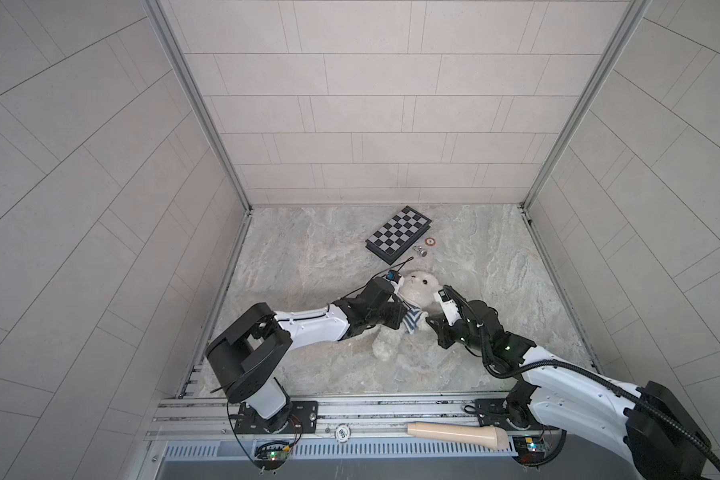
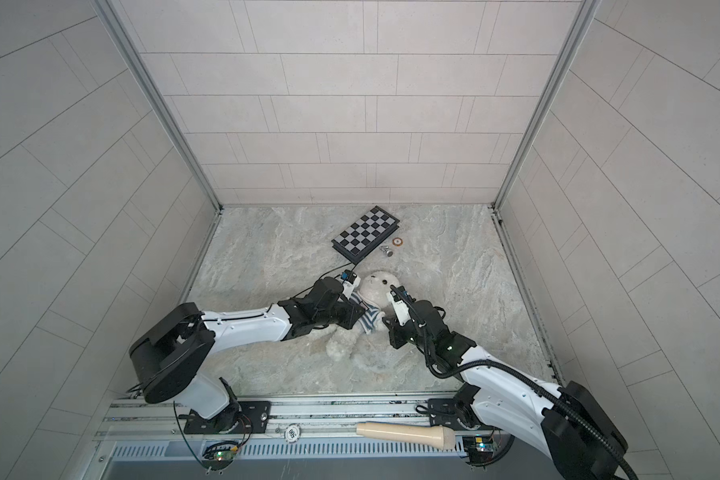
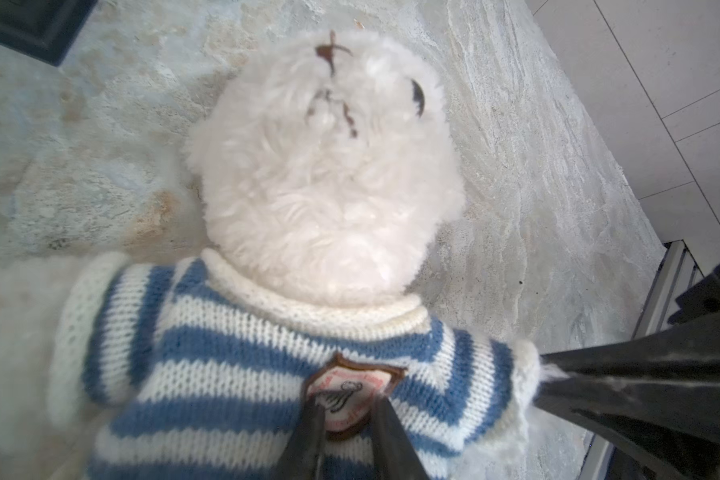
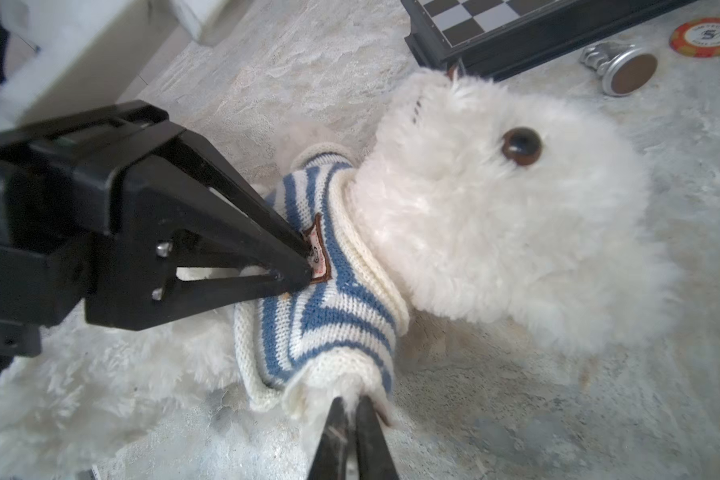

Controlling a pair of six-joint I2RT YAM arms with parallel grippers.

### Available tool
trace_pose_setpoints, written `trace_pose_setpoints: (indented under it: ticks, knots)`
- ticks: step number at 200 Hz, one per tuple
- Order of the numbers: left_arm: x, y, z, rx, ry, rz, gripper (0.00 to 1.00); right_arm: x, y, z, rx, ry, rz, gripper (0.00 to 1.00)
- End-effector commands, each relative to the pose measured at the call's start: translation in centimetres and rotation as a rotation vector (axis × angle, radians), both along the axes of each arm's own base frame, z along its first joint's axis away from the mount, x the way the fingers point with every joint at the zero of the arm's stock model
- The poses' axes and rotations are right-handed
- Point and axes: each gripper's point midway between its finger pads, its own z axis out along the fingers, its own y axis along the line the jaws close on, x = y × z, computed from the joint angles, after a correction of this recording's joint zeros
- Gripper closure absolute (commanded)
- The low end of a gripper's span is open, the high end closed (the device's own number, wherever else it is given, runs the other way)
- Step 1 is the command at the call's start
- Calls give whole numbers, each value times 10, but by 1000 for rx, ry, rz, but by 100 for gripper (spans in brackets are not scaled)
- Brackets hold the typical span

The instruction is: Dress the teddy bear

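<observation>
Right gripper (image 4: 352, 405), clamped on paw fur of the bear (image 4: 495, 232) lying central on the worktop (image 1: 308, 257), I'd pull outward while left gripper (image 4: 306, 268), pinching the shirt (image 4: 341, 320) at its badge (image 3: 346, 386), drags it down.

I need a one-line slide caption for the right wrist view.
Left jaws pinch the striped sweater at its badge; right jaws hold paw fur of the teddy bear at the sleeve.

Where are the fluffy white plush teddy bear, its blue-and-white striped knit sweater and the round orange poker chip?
fluffy white plush teddy bear (image 4: 495, 249): right wrist view, on the cheek.
blue-and-white striped knit sweater (image 3: 225, 353): left wrist view, chest stripes.
round orange poker chip (image 4: 706, 36): right wrist view, its centre.
</observation>
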Motion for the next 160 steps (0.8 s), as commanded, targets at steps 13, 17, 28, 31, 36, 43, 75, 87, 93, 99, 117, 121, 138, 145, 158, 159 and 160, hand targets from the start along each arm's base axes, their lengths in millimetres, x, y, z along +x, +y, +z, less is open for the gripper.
trace_pose_setpoints:
  ticks: [13,17,28,31,36,43,75,87,93,99,117,121,138,145,158,159,160]
  knots:
    - [-7,39,-43,143,61,62,75,4,-3,14,21,-39,-18,100]
    - [-8,39,-44,141,63,63,75,4,-1,16,28,-44,-10,100]
    - [-8,39,-41,127,59,66,76,3,5,24,49,-60,25,100]
    - [-8,39,-40,122,55,65,76,3,7,26,53,-64,33,100]
    - [-8,38,-36,112,48,64,76,2,10,31,65,-70,48,100]
    - [-8,38,-32,104,38,63,75,1,14,37,79,-81,73,100]
    - [-9,40,-19,96,11,56,75,-10,27,61,113,-168,182,100]
    - [-10,43,-21,107,12,59,75,-15,31,68,121,-201,222,100]
    - [-10,46,-24,116,12,64,75,-16,31,71,123,-213,234,100]
    - [-9,49,-27,127,11,70,75,-19,32,74,127,-227,247,100]
    - [-7,58,-40,148,18,95,77,-19,31,82,128,-254,253,100]
    - [-7,58,-41,142,23,99,77,-18,31,83,127,-255,248,100]
    - [-7,60,-36,116,11,105,78,-15,33,88,128,-241,245,100]
    - [-7,60,-30,100,-5,107,78,-14,35,91,137,-233,246,100]
    - [-6,60,-15,70,-46,105,77,-10,37,93,149,-216,225,100]
    - [-6,60,-14,69,-50,105,77,-9,37,93,149,-214,222,100]
    - [-6,60,-13,66,-54,105,77,-9,36,93,149,-212,219,100]
